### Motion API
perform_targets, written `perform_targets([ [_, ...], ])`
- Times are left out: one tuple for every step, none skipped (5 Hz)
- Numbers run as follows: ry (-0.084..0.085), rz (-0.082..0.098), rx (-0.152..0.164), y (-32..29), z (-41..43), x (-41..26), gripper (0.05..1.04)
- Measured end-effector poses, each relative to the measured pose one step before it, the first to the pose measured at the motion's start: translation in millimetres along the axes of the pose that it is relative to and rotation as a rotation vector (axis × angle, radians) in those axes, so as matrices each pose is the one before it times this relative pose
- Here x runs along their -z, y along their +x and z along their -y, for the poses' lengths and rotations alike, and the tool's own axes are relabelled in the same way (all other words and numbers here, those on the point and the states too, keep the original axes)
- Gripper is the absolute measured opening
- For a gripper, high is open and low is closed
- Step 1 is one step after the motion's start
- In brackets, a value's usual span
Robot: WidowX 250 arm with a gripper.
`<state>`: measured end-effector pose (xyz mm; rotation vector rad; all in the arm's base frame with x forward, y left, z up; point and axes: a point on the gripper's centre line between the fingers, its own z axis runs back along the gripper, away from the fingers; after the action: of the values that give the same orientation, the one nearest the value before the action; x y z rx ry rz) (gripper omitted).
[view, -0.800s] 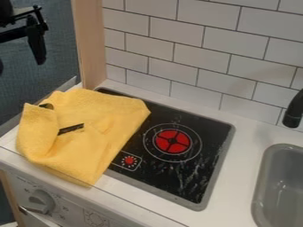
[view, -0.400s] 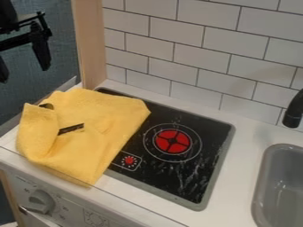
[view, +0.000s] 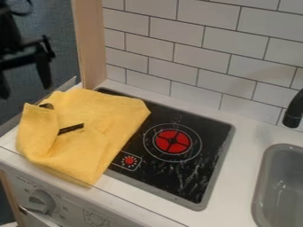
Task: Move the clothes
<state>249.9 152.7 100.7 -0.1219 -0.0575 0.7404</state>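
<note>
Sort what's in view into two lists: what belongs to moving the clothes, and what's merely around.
For the job:
- yellow cloth, partly over the stovetop
- black gripper, upper left

Merely around:
- stovetop
- grey sink
- black faucet
- front knob

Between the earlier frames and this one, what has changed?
The black pincer has moved down the picture and slightly to the right, its fingers spread with nothing between them. Nothing was taken hold of or let go. The yellow cloth stayed as it was, partly over the black stovetop.
</note>
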Motion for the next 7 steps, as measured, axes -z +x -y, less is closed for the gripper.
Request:
perform_targets([
  [0.0494,-0.0418,0.0423,-1.23,17.66,25.35,1.000],
  [0.0109,0.0232,-0.0076,8.34,4.97,13.95,1.000],
  [-0.0276,-0.0521,-0.0263,3.81,5.10,32.31,1.000],
  [0.0223,0.0065,-0.0338,14.55,7.23,11.40,1.000],
  [-0.0258,0.0313,-0.0096,5.23,6.06,2.25,1.000],
  [-0.0006,0.0162,0.0423,8.15,15.56,2.00,1.000],
  [0.0317,0.0257,0.1146,3.48,36.10,1.68,1.000],
])
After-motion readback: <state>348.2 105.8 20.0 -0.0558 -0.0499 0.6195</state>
